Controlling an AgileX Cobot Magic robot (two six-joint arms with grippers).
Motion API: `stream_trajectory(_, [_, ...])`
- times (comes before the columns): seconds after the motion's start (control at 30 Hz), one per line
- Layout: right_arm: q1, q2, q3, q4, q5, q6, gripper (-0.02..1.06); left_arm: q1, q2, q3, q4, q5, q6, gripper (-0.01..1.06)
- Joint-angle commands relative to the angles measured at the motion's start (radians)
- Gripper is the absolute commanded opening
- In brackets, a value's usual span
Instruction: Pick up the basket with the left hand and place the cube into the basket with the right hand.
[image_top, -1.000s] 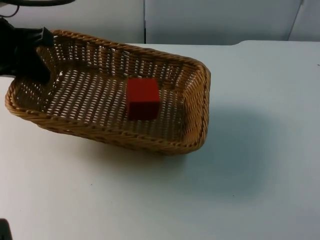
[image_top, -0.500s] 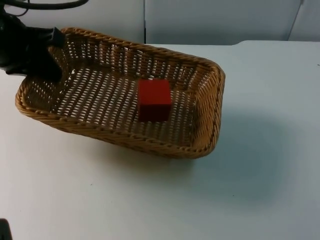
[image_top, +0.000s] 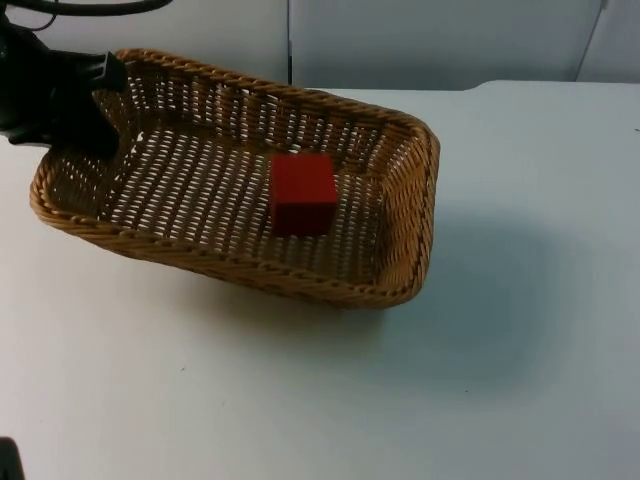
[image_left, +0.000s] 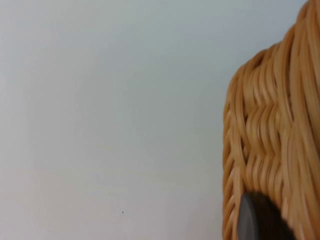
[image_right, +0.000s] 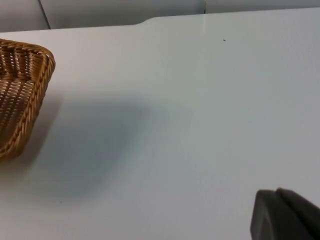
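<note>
At the basket's (image_top: 240, 215) far left corner the left fingers (image_top: 75, 110) clamp its rim, the cube (image_top: 302, 193) lying inside.

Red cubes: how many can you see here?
1. The red cube lies inside the wicker basket, which the left gripper holds by its rim.

A red cube (image_top: 302, 192) lies in a tan woven-wicker basket (image_top: 400, 250) held above the white table (image_top: 520, 330).
</note>
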Motion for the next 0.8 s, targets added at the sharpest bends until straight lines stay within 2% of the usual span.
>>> stream_trajectory(0.0, [0.003,-0.002,0.007,-0.001,-0.007,0.005,0.0,-0.005,-0.012,-0.007,-0.053,0.002,-0.004,0.0])
stream_trajectory(0.2, [0.003,-0.002,0.007,-0.001,-0.007,0.005,0.0,-0.005,-0.012,-0.007,-0.107,-0.016,0.028,0.0])
stream_trajectory(0.33, [0.003,-0.002,0.007,-0.001,-0.007,0.005,0.0,-0.012,-0.012,-0.007,-0.27,0.04,0.194,0.0])
stream_trajectory(0.37, [0.003,-0.002,0.007,-0.001,-0.007,0.005,0.0,-0.012,-0.012,-0.007,-0.27,0.04,0.194,0.0])
stream_trajectory(0.5, [0.003,-0.002,0.007,-0.001,-0.007,0.005,0.0,-0.037,-0.014,-0.007,-0.393,0.114,0.344,0.0])
stream_trajectory(0.6, [0.003,-0.002,0.007,-0.001,-0.007,0.005,0.0,-0.06,-0.019,-0.011,-0.415,0.111,0.383,0.0])
stream_trajectory(0.77, [0.003,-0.002,0.007,-0.001,-0.007,0.005,0.0,-0.089,-0.038,-0.027,-0.411,0.054,0.386,0.0])
